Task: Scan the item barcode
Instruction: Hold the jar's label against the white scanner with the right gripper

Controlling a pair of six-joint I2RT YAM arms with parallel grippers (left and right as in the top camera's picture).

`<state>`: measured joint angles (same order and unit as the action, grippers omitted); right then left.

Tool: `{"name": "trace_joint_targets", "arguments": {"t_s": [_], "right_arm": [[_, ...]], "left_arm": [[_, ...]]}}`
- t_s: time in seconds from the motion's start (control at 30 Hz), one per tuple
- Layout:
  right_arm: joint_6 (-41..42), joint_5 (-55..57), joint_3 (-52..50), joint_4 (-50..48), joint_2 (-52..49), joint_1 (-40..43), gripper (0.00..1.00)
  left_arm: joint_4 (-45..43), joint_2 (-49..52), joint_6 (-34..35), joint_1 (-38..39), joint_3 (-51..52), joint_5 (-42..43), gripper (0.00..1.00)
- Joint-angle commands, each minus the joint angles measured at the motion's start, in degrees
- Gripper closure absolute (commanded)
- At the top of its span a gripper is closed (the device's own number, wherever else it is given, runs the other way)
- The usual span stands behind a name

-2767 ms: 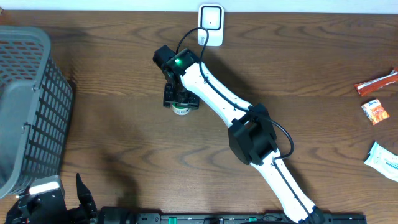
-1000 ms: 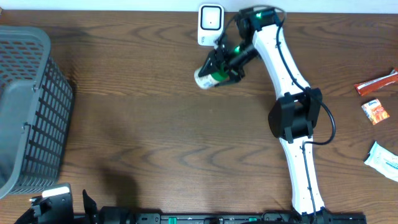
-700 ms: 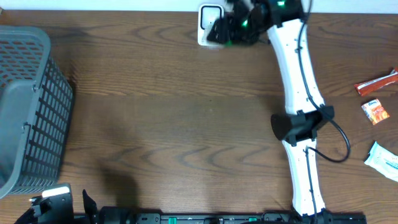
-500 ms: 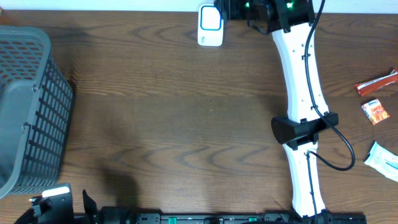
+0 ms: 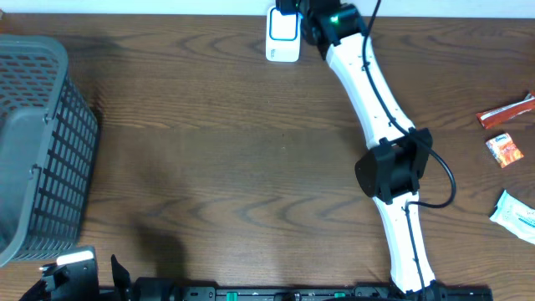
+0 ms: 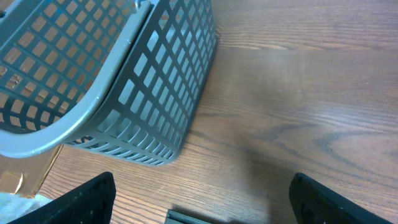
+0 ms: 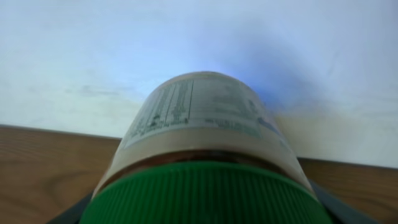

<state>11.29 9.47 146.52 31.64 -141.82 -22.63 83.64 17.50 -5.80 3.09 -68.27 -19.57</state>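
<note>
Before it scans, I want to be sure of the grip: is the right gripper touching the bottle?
Touching. The right wrist view shows the bottle seated between the right gripper's dark fingers, which hug its green cap.

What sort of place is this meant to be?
Likely a mock shop checkout: a green-capped bottle held near a white barcode scanner, a grey shopping basket, and snack packets on the wooden table.

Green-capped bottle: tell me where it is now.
The bottle sits in the right gripper at the table's far edge, beside the white scanner, filling the right wrist view.
</note>
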Motion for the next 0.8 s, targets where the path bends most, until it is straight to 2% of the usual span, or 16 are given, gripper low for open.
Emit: {"name": "trace_joint_targets", "arguments": {"t_s": [0.0,0.3,0.53,0.67,0.77], "right_arm": [[-0.61,4.35,-4.68,-5.27,0.02,-0.96,0.48],[1.46,7.65,-16.0,-15.39,-0.13,-1.86,0.46],[2.38,7.69,-16.9,-16.24,-0.83,-1.73,0.46],[2.36,8.46,-15.1,-12.98,0.98,-1.68,0.47],[1.62,8.52,-13.31,-4.7,4.63,-1.09,0.49]], "left_arm": [[0.09,-0.31,0.55,-0.28,-0.2,0.09,0.11],[0.11,-0.31,0.55,-0.28,-0.2,0.09,0.11],[0.09,-0.31,0.55,-0.28,-0.2,0.07,0.11],[0.09,-0.31,0.55,-0.28,-0.2,0.07,0.11],[0.11,-0.31,0.55,-0.28,-0.2,0.07,0.11]]}}
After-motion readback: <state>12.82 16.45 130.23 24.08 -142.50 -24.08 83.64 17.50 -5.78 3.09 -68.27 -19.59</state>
